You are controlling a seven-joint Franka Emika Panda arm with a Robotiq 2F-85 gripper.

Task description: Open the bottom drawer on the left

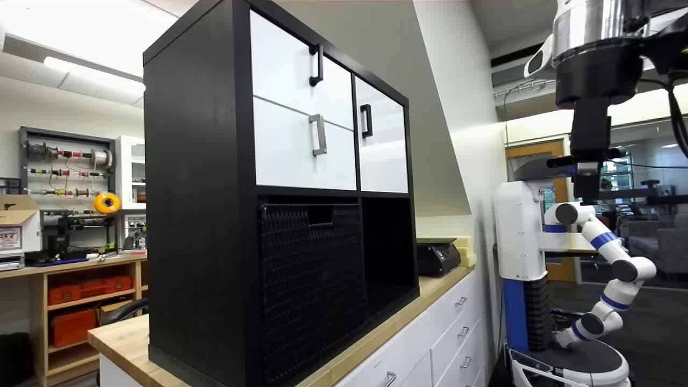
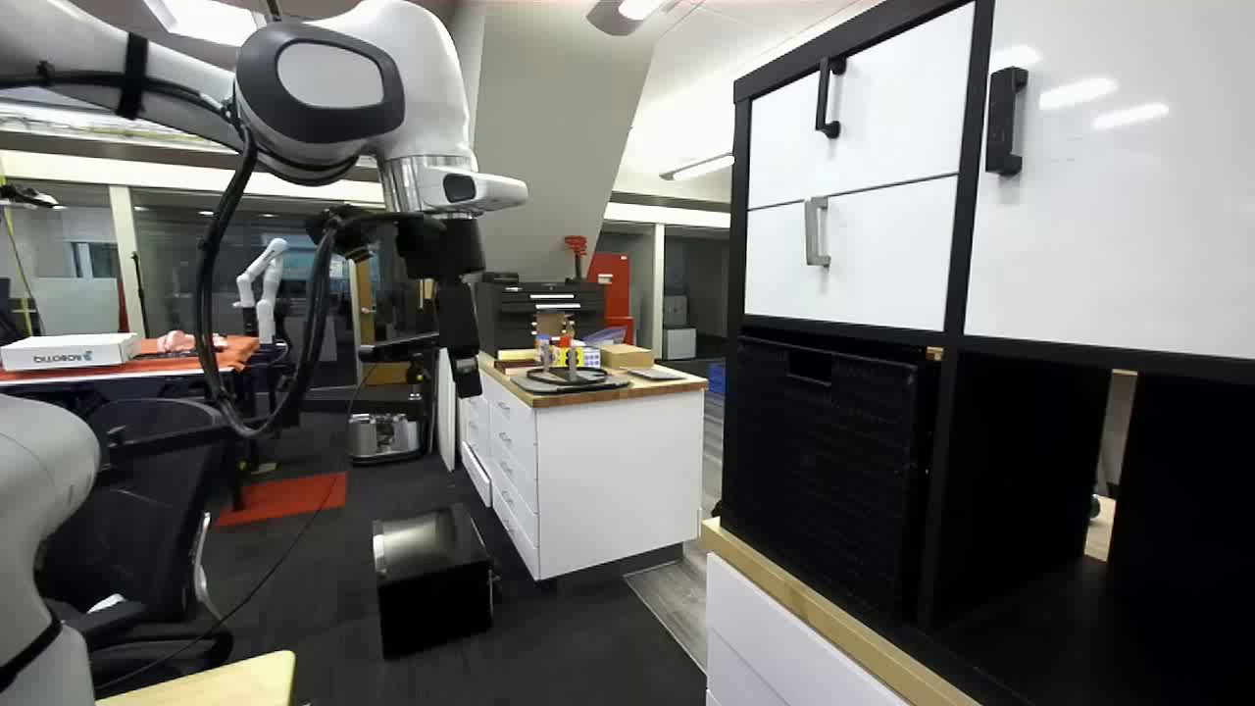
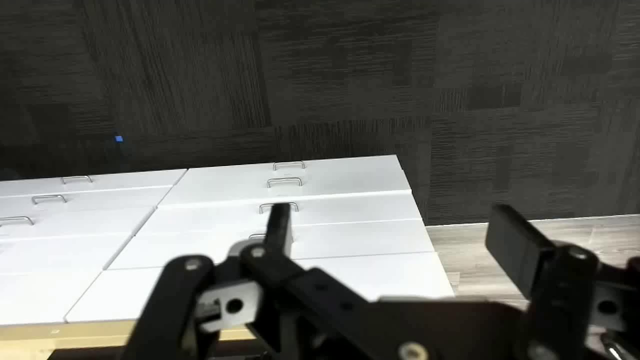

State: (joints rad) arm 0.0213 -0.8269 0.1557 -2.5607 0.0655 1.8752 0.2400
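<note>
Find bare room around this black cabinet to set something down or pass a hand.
The countertop left of the cabinet looks bare. The compartment right of the basket, below the white door, seems open but dark. A hand might pass between pincer and lower drawer. Crowded: around the basket; right end, by the black device.

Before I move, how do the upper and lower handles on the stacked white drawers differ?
Colour: the upper handle is black, while the lower handle is metallic grey.

Place: the upper handle is on the top drawer; the lower handle is on the bottom drawer.

Shared: both stand upright near the upper edge of their drawer, both drawers look shut, and the hand touches neither handle.
</note>
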